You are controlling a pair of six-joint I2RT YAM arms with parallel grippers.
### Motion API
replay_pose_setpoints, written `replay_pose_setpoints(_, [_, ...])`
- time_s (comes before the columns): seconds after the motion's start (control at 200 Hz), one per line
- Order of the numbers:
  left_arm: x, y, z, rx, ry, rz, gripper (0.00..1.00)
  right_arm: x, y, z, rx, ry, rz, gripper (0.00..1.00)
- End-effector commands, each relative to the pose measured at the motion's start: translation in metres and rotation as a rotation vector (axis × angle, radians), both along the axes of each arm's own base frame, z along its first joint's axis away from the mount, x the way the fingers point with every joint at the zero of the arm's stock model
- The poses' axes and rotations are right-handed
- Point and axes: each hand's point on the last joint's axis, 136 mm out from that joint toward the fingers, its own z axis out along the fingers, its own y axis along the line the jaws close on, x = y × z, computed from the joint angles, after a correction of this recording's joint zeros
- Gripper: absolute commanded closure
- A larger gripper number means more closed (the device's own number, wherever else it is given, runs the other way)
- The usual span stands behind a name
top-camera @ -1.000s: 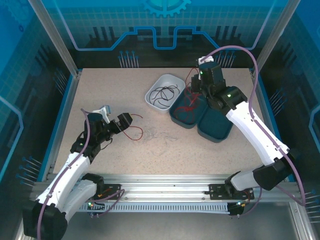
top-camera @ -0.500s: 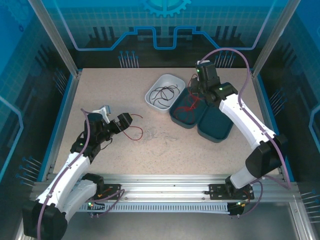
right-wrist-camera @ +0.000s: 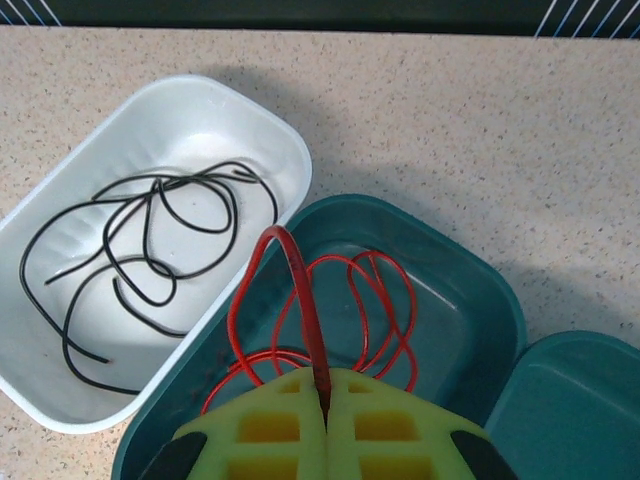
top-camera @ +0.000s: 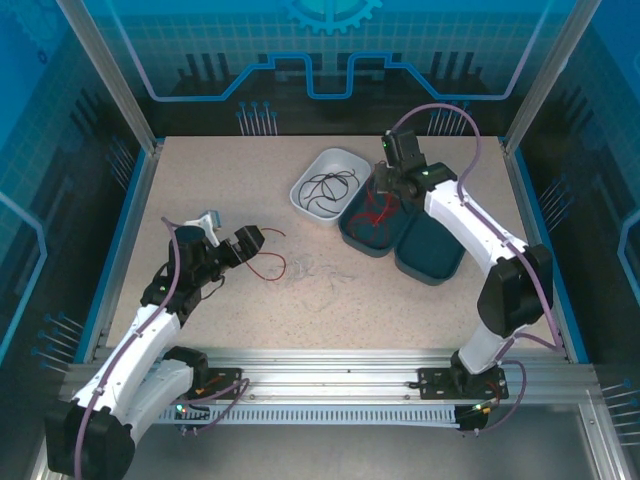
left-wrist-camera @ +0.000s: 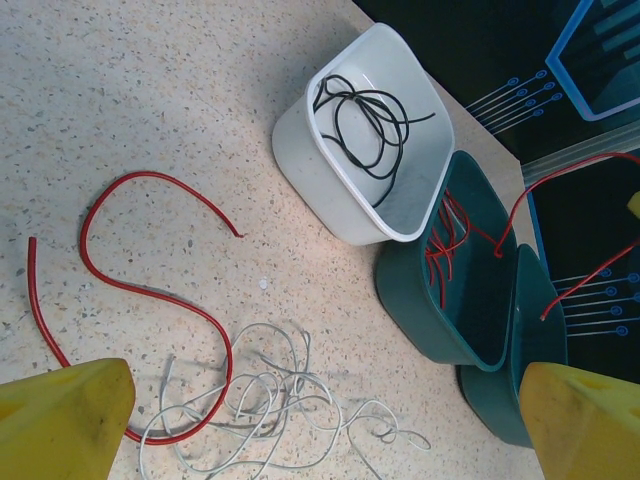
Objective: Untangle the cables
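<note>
- Lying sorted: black cables in white tray, red cables in teal tray.
- Right fingers pinch one red cable.
- Left fingers gape empty over tangled white cables.

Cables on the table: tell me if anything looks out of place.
One red cable lies loose on the table, overlapping a knot of white cables, both outside the bins. The black cables sit in the white bin, other red cables in the teal bin.

Speckled beige tabletop inside blue printed walls (aluminium posts at corners).
</note>
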Motion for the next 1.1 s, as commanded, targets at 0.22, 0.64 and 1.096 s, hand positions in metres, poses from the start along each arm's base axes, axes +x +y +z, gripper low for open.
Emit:
replay_pose_setpoints(0.22, [0.001, 0.004, 0.003, 0.023, -0.02, 0.005, 0.01, -0.004, -0.003, -0.047, 0.009, 0.115, -0.027, 1.0])
replay_pose_setpoints(0.64, [0.002, 0.002, -0.005, 0.022, 0.025, -0.002, 0.01, 0.001, -0.004, -0.112, -0.052, 0.233, -0.039, 1.0])
replay_pose_setpoints(1.096, [-0.005, 0.016, -0.017, 0.084, 0.108, 0.06, 0.01, 0.0, -0.008, -0.127, -0.089, 0.255, -0.034, 0.69])
